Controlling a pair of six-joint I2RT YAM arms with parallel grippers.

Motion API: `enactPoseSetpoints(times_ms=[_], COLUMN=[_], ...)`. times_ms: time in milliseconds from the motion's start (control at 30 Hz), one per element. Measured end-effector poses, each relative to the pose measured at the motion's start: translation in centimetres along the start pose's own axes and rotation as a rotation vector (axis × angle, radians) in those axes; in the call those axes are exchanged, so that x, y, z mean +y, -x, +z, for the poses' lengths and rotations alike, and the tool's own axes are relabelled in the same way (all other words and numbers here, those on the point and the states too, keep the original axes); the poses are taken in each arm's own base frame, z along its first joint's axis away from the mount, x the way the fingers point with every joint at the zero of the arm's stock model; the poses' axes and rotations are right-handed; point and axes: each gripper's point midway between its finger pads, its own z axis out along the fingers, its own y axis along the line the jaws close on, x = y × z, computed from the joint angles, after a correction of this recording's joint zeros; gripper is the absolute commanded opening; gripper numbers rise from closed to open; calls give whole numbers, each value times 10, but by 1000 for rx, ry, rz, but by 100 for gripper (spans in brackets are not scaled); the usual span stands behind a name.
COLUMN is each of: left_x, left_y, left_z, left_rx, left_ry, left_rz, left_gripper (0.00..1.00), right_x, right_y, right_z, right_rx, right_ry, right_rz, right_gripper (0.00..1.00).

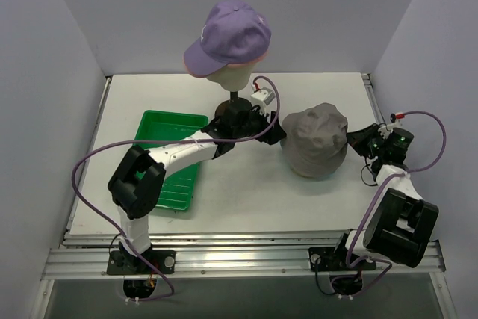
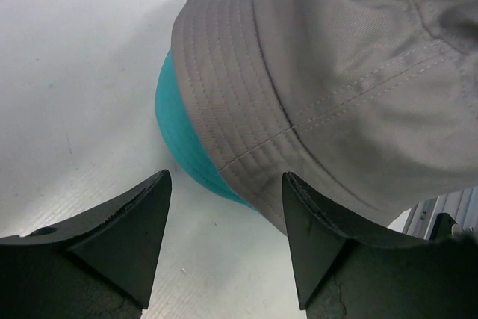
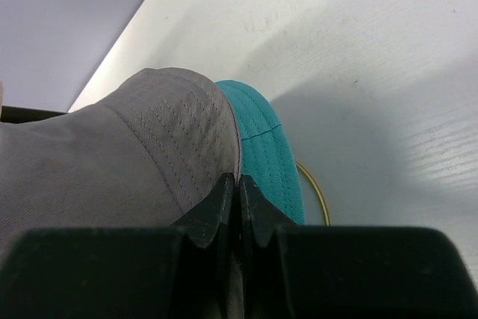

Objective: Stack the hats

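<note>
Two pairs, not one stack yet.

Top view: the lavender cap (image 1: 228, 35) sits on the mannequin head (image 1: 228, 75). A pink edge under its rim reads as the pink cap (image 1: 252, 58). The grey hat (image 1: 315, 140) is held up above the table (image 1: 254, 184), to the right of the head and well apart from the green tray (image 1: 160, 128). The left tool (image 1: 275, 132) is just beside its left edge, the right tool (image 1: 357, 142) at its right edge.

Left wrist: the grey hat covers the teal hat (image 2: 183, 140), teal brim poking out below. The left tool (image 2: 226, 222) is released, jaws apart, nothing between them, near both brims.

Right wrist: the right tool (image 3: 239, 207) is clenched, tips together at the seam between grey and teal. It looks like the grey brim is pinched and the teal is not.

My read: about half done. Merging the grey/teal pair with the caps is left.
</note>
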Motion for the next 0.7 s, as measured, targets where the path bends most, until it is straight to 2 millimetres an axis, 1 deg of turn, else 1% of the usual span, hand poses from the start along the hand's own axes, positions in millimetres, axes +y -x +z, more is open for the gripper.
enactPoseSetpoints(times_ms=[167, 333, 467, 700], left_x=[10, 17, 16, 8], left_y=[-4, 3, 9, -2], left_z=[5, 9, 16, 25], left_rx=[17, -10, -44, -31], left_ry=[-20, -72, -147, -231], left_rz=[-52, -121, -162, -208], left_gripper=[73, 74, 74, 74], right_x=[2, 8, 7, 8], right_y=[4, 1, -3, -2], right_z=[7, 13, 15, 15], right_rx=[9, 25, 38, 37], right_ry=[7, 15, 14, 15], right_rz=[-21, -66, -77, -81], right_gripper=[0, 0, 0, 0])
